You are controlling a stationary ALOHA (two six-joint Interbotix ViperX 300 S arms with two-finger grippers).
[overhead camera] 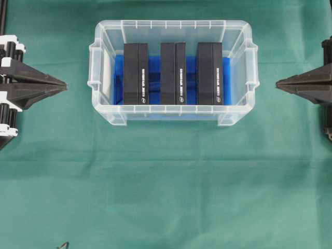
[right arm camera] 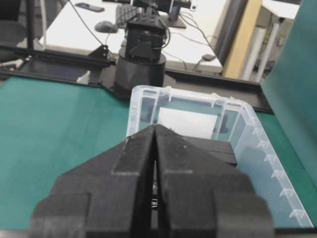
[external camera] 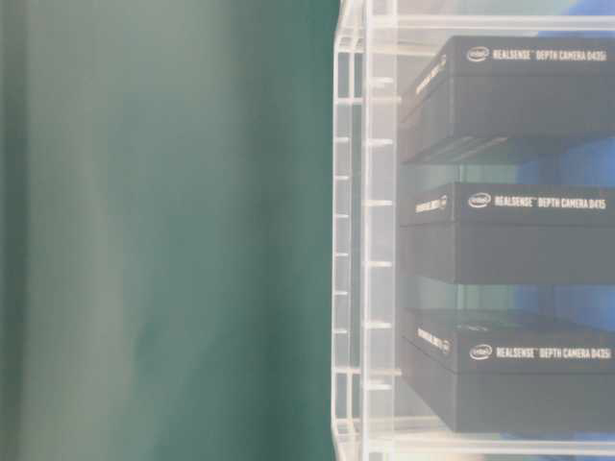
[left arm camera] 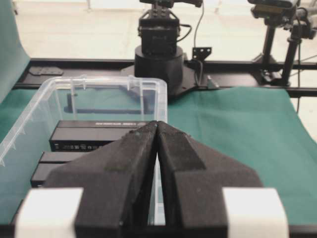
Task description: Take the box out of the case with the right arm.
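Toward the far edge of the green-covered desk [overhead camera: 166, 181], midway between its left and right edges, we see the case [overhead camera: 236, 36], a clear bin with a blue sheet [overhead camera: 154, 67] on its bottom. Three black boxes stand inside side by side, apart from one another: the left box [overhead camera: 136, 73], the middle box [overhead camera: 173, 73] and the right box [overhead camera: 210, 73]. Our right hand [overhead camera: 278, 84] waits at the desk's right edge, clenched and empty, well apart from the case. Our left hand [overhead camera: 65, 84] mirrors it at the left edge, clenched too.
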